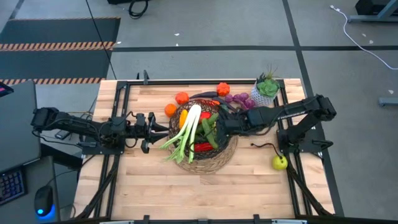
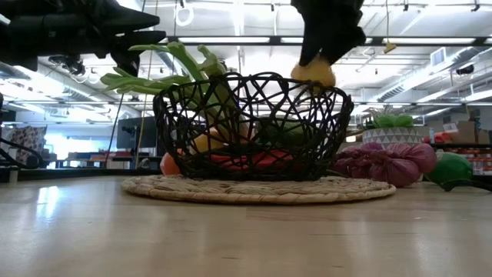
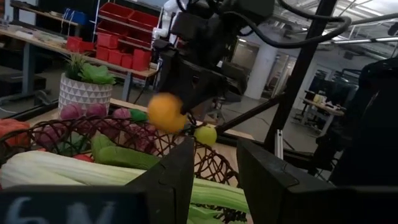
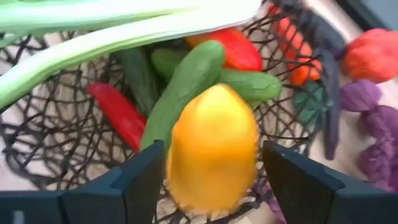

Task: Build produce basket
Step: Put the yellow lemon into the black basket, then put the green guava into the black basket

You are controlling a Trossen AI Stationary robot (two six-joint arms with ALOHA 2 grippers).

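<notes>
**Yellow pepper hanging over the basket's right rim**

From my station, starting at the left: my left end effector [image 1: 151,132] hovers just outside the basket's left edge, level with the leek's leafy end. Its fingers [image 3: 174,177] stand parted with nothing between them, so I call it released and waiting.

The basket [image 1: 227,154] sits mid-tabletop [image 1: 186,193] on its tan woven base. The leek [image 1: 189,127] lies inside with its long axis running from the far rim toward the near-left rim, leaves spilling over that side. Cucumbers [image 4: 186,78] and a red pepper [image 4: 118,109] fill the middle.

My right end effector [image 4: 211,171] is over the basket's right rim, with a yellow-orange pepper [image 4: 212,146] between its fingers [image 4: 140,177]. The fingers look spread wider than the pepper, and I judge it being let go, though I cannot tell whether contact remains. The pepper's long axis points down into the bowl, so the drop should land beside the cucumbers; the leek leaves that side open.

Further right, purple onions [image 1: 239,99] and a potted plant [image 1: 266,88] crowd the far-right rim. A yellow-green apple [image 1: 280,163] sits well apart near the right edge, closest to the right arm.
</notes>
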